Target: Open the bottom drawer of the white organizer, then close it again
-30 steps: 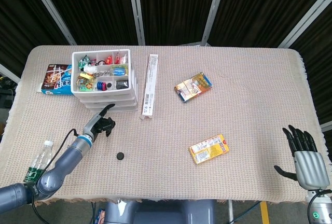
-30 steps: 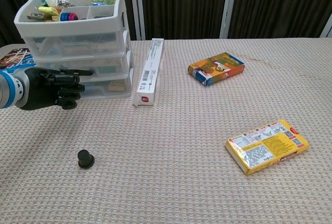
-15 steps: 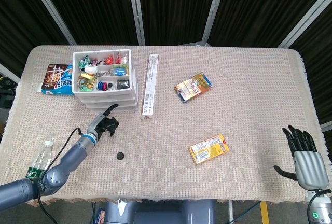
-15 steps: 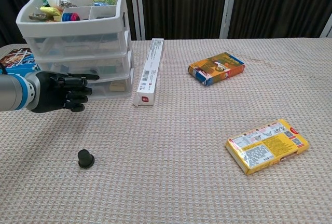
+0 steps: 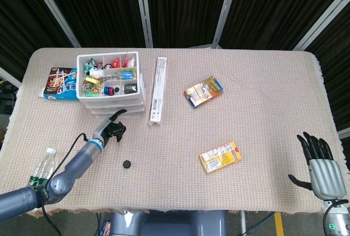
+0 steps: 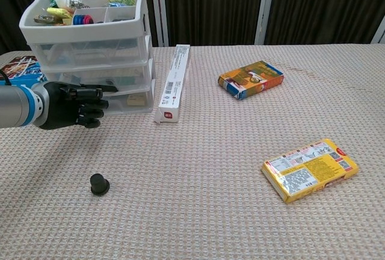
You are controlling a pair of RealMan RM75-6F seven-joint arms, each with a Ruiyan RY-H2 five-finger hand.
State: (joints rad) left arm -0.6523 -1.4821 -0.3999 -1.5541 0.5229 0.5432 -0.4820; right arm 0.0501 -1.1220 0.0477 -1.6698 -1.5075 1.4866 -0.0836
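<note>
A table covered in a beige woven cloth filled both views, its near edge cut off in the chest view. At its far left stood the white organizer, a plastic three-drawer tower with translucent fronts and an open top tray of small bright trinkets too small to identify. Its bottom drawer sat flush with the frame, the contents only dimly visible through the plastic. The left robot hand, black with a blue-ringed wrist, hovered just in front of that drawer, its fingers curled inward on nothing and one digit stretched toward the drawer front; whether it touched the drawer could not be told. Its arm ran out of frame at the left. The right robot hand, grey-backed with black fingers spread and empty, showed only in the head view at the table's near right corner, well apart from everything. A long white carton lay just beside the organizer. A blue snack box was partly hidden behind the tower. An orange packet lay mid-table, a flat yellow box nearer the front. A clear bottle with a green label sat at the left edge. A small black knob rested on the cloth near the left robot hand.
</note>
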